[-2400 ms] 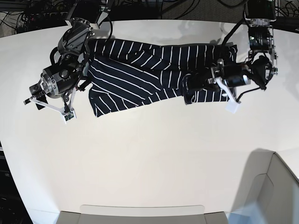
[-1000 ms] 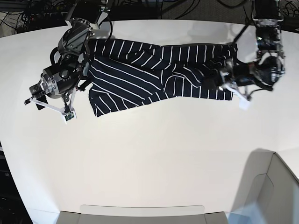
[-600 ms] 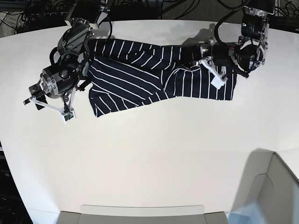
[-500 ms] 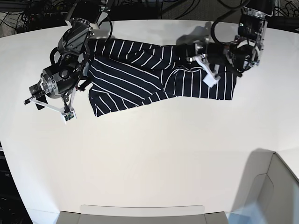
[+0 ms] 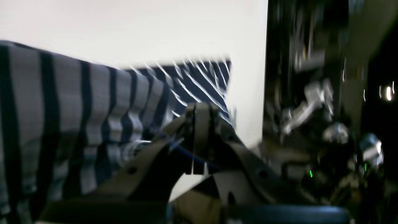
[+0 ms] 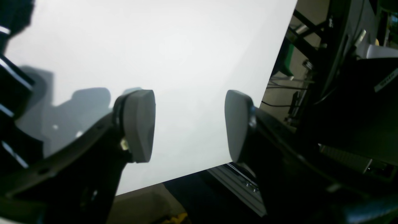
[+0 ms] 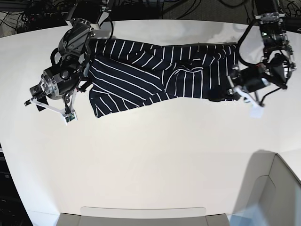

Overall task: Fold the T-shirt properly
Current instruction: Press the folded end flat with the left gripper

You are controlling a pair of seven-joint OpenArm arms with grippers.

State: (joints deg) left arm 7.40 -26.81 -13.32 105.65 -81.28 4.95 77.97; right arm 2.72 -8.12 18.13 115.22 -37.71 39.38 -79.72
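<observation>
The T-shirt (image 7: 141, 75), dark navy with thin white stripes, lies spread along the table's far side. My left gripper (image 7: 220, 96) rests at its lower right hem. In the left wrist view the left gripper (image 5: 199, 112) is shut, with the jaws pressed together. Blurred striped T-shirt fabric (image 5: 62, 93) lies to its left and behind it, and I see no cloth between the fingers. My right gripper (image 7: 37, 102) hovers off the shirt's left end. Seen from the right wrist, this gripper (image 6: 189, 124) is open over bare table, and the T-shirt (image 6: 9, 84) sits at the view's left edge.
A grey bin (image 7: 277, 188) stands at the front right corner. The pale rim of a tray (image 7: 141, 214) shows at the front edge. Cables and dark gear (image 7: 197, 9) crowd the space behind the table's far edge.
My left arm swung from the shirt's upper middle to the right and down to the lower right hem. The shirt's right part now lies flatter. The right arm has not moved.
</observation>
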